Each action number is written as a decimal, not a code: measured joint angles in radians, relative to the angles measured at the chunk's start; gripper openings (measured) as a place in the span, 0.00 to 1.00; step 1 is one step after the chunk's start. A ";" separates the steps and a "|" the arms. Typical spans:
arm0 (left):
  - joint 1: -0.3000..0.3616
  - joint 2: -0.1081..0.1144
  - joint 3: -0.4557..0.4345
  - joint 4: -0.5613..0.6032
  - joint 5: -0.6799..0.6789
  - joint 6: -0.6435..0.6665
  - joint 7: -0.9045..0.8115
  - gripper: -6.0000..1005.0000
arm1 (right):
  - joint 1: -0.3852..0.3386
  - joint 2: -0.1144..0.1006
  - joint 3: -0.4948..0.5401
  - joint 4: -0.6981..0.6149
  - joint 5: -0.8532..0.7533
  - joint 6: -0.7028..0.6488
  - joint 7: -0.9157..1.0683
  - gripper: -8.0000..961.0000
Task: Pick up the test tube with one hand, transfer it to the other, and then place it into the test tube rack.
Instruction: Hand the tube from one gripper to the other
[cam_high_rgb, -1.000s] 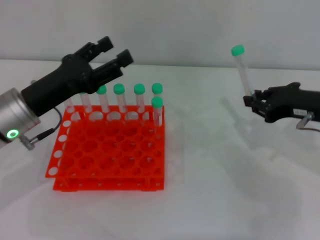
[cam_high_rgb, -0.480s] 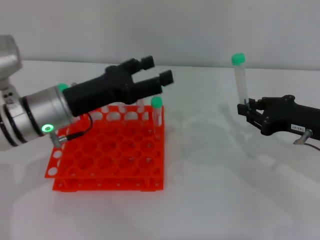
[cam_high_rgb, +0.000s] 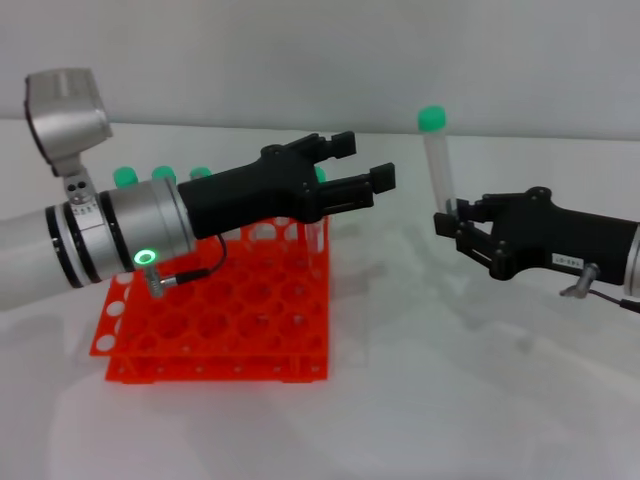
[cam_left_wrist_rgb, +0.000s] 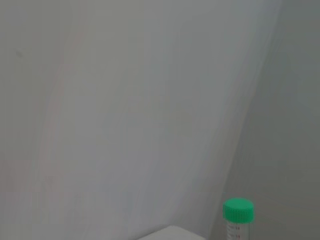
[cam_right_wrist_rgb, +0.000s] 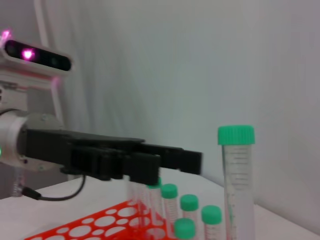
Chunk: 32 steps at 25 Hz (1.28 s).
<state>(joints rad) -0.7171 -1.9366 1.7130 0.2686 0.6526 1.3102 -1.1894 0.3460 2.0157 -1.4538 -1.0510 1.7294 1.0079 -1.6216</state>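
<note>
My right gripper (cam_high_rgb: 455, 222) is shut on the lower end of the test tube (cam_high_rgb: 440, 170) and holds it upright above the table, green cap on top. My left gripper (cam_high_rgb: 365, 161) is open and reaches over the orange-red test tube rack (cam_high_rgb: 215, 320), its fingertips a short way left of the tube and apart from it. In the right wrist view the tube (cam_right_wrist_rgb: 236, 170) stands close, with the left gripper (cam_right_wrist_rgb: 165, 159) beyond it. The left wrist view shows only the tube's green cap (cam_left_wrist_rgb: 238, 210) and the top of its clear body.
Several other green-capped tubes (cam_high_rgb: 163, 174) stand in the rack's back row, partly hidden behind my left arm; they also show in the right wrist view (cam_right_wrist_rgb: 190, 210). The white table stretches in front of and to the right of the rack. A grey wall lies behind.
My left arm has swung right across the rack toward the tube, gripper still open. My right gripper has moved left with the tube, closing the gap between them.
</note>
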 joint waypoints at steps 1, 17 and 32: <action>-0.004 -0.003 0.000 0.000 0.004 -0.003 0.000 0.88 | 0.005 0.000 -0.006 0.000 0.000 0.000 0.001 0.22; -0.023 -0.046 0.000 0.034 0.065 -0.044 -0.001 0.88 | 0.040 -0.002 -0.064 0.000 -0.011 0.023 0.000 0.22; 0.069 -0.082 -0.021 0.108 0.073 -0.053 0.125 0.59 | 0.058 -0.003 -0.065 -0.010 -0.026 0.017 -0.001 0.23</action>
<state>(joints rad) -0.6478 -2.0191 1.6917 0.3764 0.7256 1.2567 -1.0648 0.4036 2.0126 -1.5188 -1.0611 1.7032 1.0252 -1.6230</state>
